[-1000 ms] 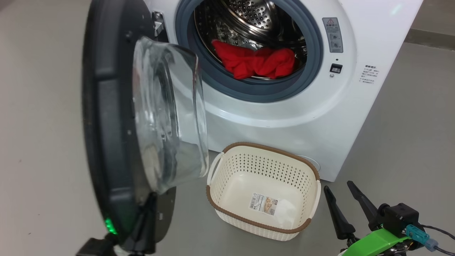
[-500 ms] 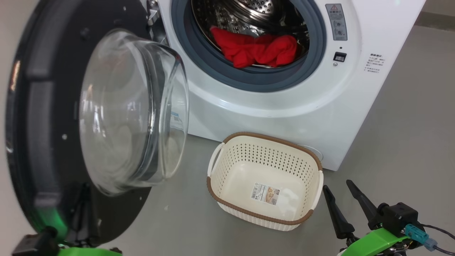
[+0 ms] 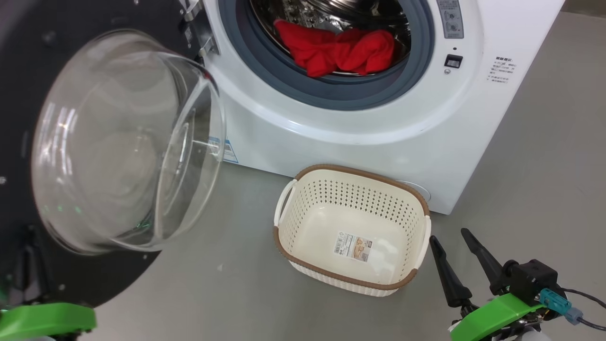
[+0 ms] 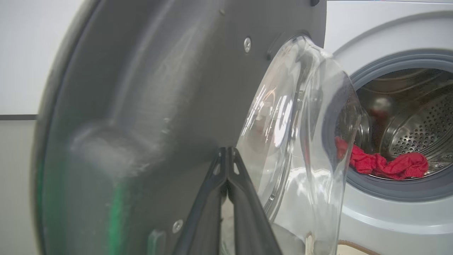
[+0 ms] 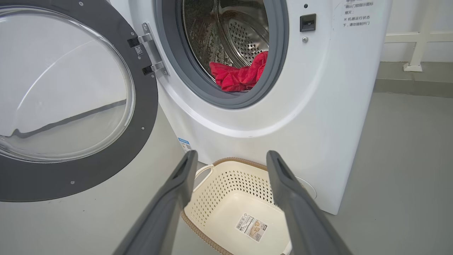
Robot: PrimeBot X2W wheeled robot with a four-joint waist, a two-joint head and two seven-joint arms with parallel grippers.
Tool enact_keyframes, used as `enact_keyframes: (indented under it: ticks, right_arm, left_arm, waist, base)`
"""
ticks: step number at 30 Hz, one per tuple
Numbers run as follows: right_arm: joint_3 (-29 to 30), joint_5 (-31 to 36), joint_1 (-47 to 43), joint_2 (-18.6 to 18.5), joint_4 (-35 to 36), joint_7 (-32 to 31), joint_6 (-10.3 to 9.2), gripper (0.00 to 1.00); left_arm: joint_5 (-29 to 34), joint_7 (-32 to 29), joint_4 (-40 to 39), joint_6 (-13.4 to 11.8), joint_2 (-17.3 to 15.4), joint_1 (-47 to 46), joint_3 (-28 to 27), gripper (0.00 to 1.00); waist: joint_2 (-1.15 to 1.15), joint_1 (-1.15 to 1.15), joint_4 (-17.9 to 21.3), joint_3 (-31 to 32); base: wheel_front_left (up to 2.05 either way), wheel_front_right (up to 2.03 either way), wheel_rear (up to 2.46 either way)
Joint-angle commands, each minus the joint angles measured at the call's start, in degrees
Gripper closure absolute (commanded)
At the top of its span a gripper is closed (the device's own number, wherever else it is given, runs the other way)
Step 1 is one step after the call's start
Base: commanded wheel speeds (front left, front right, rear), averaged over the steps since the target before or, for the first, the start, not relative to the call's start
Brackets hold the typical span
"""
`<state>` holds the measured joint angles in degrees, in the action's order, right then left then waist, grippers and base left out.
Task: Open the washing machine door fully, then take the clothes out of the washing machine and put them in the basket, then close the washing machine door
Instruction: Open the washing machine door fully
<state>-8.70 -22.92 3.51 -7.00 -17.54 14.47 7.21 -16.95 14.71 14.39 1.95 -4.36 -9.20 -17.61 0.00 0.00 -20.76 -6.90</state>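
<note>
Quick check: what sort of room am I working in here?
Likely a bare laundry or test room: a white front-loading washing machine stands on a plain grey floor, with a perforated basket set before it.

head: high, downward | wrists: low, near | shared: washing machine (image 3: 331,142)

Smooth grey floor (image 3: 544,142), white wall (image 4: 28,53), dark skirting strip (image 4: 17,117)

The washing machine door (image 3: 109,142) is glossy glass, clothes (image 3: 336,49) soft cloth, basket (image 3: 352,201) matt plastic.
</note>
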Motion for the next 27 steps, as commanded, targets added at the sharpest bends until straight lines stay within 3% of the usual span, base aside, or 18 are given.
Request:
enact_keyframes:
  ticks: [1,15,27]
  right_arm:
    - [-1.28,1.15,1.95,-0.35,1.26,0.52,0.28,0.0]
    - [-1.39,1.56,3.35,-0.54,1.36,0.52,0.28,0.0]
    - [-1.25,1.89,4.33,-0.88,1.63,0.52,0.28,0.0]
  left_arm:
    - [0.77,0.29,-0.65,-0.1,-3.01,-2.44,-3.64,1.0]
    - [2.31,0.29,9.51,2.4,-8.53,-10.13,-12.79,1.0]
    - [4.23,0.29,18.97,4.05,-12.53,-16.79,-16.46,1.0]
  waist:
    - [0.0,0.0,0.18,-0.22]
    - [0.0,0.0,1.57,-2.55]
    - [0.0,0.0,2.19,-4.54]
  base:
    - [0.0,0.0,0.0]
    - [0.0,0.0,0.0]
    - [0.0,0.0,0.0]
